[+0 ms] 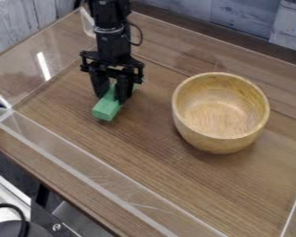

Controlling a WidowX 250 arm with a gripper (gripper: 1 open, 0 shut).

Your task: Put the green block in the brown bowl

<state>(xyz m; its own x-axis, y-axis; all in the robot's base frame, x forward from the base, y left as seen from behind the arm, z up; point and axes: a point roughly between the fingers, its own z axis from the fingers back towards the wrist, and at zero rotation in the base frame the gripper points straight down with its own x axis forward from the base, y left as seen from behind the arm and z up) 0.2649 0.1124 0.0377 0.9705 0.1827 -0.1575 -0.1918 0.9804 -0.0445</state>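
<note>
The green block [107, 108] is just above the wooden table, left of centre, with its far end between the fingers of my gripper [112, 93]. The gripper points straight down, its black fingers [96, 88] pressed against both sides of the block, so it is shut on it. The block is slightly off the table top. The brown bowl [221, 112] stands empty to the right, about a bowl's width from the gripper.
A clear plastic wall [64, 153] runs along the front and left edges of the table. Bare wooden table top [138, 157] lies between the block, the bowl and the front edge.
</note>
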